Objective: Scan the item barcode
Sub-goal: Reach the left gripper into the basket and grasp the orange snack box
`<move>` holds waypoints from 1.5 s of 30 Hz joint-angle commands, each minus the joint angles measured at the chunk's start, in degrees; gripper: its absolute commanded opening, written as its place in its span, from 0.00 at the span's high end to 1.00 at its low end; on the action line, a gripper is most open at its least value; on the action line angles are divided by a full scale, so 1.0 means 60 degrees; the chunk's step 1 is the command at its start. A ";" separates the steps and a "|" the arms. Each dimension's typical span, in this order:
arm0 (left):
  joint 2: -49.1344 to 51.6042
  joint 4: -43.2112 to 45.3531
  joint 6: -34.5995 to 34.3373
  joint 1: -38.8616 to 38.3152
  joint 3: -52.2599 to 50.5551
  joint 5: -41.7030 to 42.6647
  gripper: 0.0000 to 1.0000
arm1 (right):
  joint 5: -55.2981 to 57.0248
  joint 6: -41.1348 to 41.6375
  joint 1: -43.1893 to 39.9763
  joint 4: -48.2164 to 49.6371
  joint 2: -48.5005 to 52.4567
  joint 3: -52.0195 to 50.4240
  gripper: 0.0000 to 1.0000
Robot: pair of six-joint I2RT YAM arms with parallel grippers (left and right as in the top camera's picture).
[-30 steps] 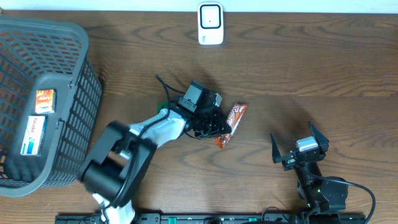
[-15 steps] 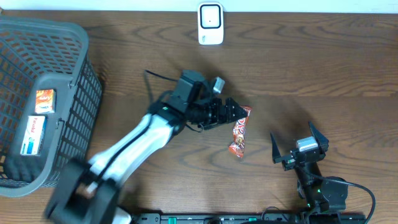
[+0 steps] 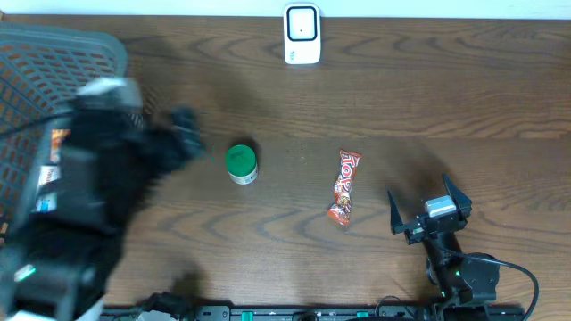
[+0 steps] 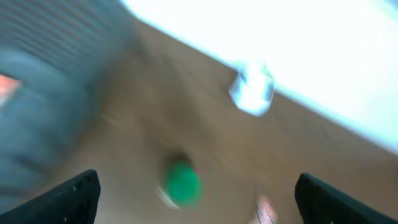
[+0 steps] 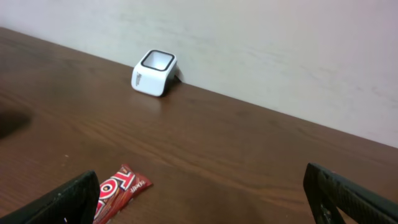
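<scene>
Candy bar between jar and right hand

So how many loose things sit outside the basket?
3: white scanner at the far edge, green-lidded tub mid-table, red snack bar to its right. The blurred arm may hide more.

Dark wooden table, pale wall behind

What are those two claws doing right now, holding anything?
Left gripper: open, holding nothing.
Right gripper: open, holding nothing.
</scene>
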 commanded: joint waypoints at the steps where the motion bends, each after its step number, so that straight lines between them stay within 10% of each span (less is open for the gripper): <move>1: 0.0382 -0.0335 0.1075 0.1920 0.1311 -0.1027 0.04 | -0.0025 0.0120 -0.0084 -0.0029 -0.0058 -0.0018 0.01; 12: 0.3694 -0.1235 0.0994 0.6674 0.2113 -0.0980 0.04 | -0.0025 0.0120 -0.0084 -0.0029 -0.0058 -0.0018 0.01; 23: 0.7493 -0.0393 0.5501 0.6743 0.2102 -0.0965 0.04 | -0.0022 0.0120 -0.0084 -0.0029 -0.0058 -0.0018 0.01; 45: 1.0976 0.1071 0.7450 0.6921 0.2065 -0.0036 0.04 | -0.0022 0.0120 -0.0084 -0.0029 -0.0058 -0.0018 0.01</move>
